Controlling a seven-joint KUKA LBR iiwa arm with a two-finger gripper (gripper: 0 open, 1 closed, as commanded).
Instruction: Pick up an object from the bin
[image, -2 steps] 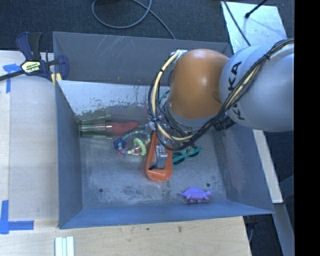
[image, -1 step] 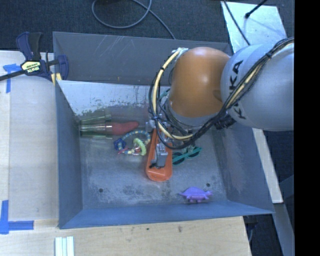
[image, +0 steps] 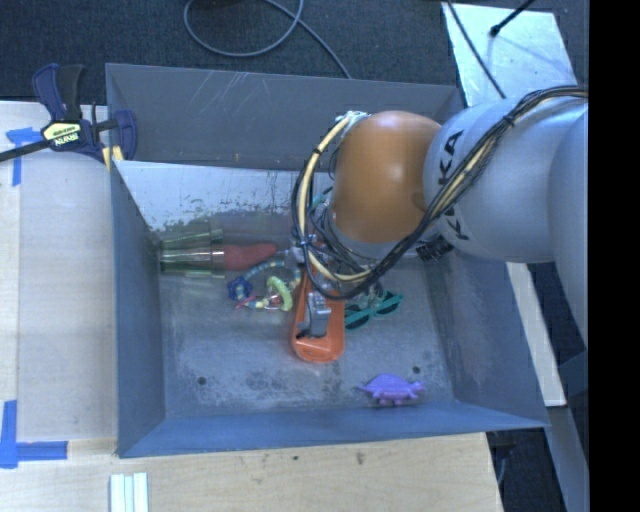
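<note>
The grey metal bin (image: 138, 330) has a scuffed, speckled floor. At its middle lies an elongated, rounded orange piece (image: 320, 349), perhaps plastic. The end effector (image: 318, 318) is right over it, and I cannot tell how wide it is. A teal clip-like thing (image: 380, 307) lies just beside them. A small purple toy (image: 392, 390) sits near the front wall, and a clear ribbed bottle (image: 190, 257) lies by the left wall.

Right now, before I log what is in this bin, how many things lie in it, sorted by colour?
Clear tube with a red end: 1
Blue piece: 1
Yellow-green piece: 1
Orange thing: 1
Teal piece: 1
Purple toy: 1
Total: 6 that I can tell apart; the small ones lie tangled, so more may be hidden.
</note>
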